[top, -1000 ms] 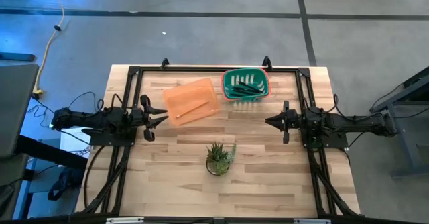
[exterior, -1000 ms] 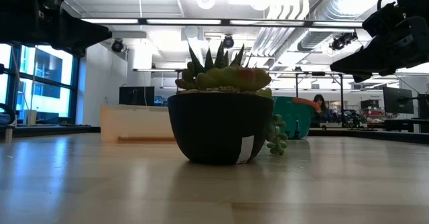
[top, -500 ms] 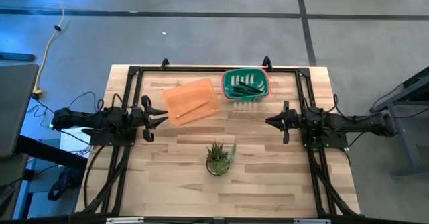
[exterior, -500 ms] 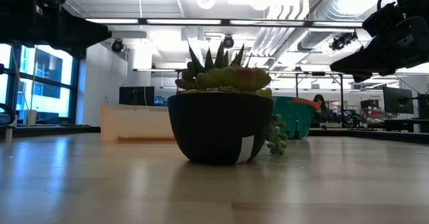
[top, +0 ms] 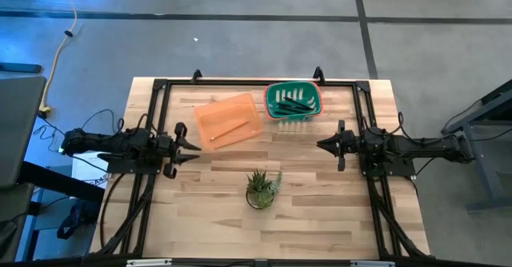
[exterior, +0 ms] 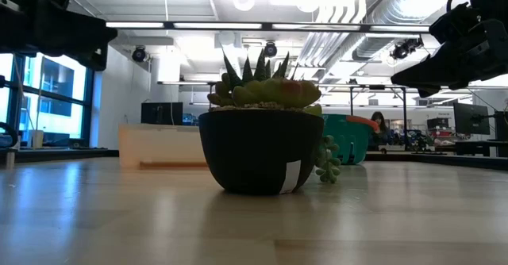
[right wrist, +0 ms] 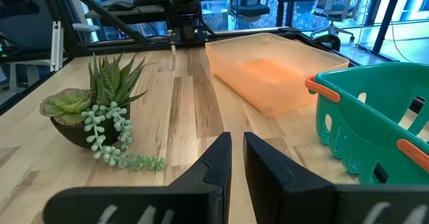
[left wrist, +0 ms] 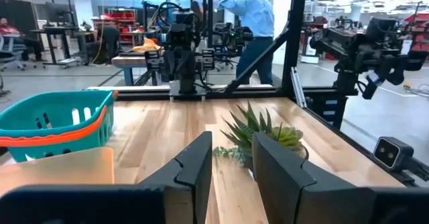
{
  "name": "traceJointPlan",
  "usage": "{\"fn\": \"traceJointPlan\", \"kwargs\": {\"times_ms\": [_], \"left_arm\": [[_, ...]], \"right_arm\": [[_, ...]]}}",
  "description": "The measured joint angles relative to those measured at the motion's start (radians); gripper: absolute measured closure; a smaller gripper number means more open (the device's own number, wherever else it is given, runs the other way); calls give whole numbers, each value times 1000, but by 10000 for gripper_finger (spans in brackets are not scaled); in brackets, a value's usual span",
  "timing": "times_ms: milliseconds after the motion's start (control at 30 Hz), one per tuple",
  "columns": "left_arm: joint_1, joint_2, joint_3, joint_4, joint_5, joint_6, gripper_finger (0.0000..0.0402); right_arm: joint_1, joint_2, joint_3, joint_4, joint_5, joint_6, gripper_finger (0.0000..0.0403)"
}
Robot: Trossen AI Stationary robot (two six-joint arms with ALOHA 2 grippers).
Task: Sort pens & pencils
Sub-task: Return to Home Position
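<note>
The left gripper (top: 192,145) shows the same narrow gap between its fingers as half a second ago, holds nothing, and sits slightly farther back on its side of the table. The right gripper (top: 322,145) is unchanged: nearly closed and empty. You see the pens (top: 292,101) lying in the green basket (top: 268,99) and a pencil (top: 222,130) in the orange tray (top: 240,111). The sorting looks finished, and only homing remains.
</note>
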Motion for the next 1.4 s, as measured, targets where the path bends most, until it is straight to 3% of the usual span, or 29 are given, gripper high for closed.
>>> {"fn": "traceJointPlan", "kwargs": {"times_ms": [600, 1400], "left_arm": [[1, 0, 0, 17, -76, 50, 307], [0, 0, 0, 17, -90, 52, 307]], "right_arm": [[0, 0, 0, 0, 0, 0, 371], [0, 0, 0, 0, 0, 0, 371]]}}
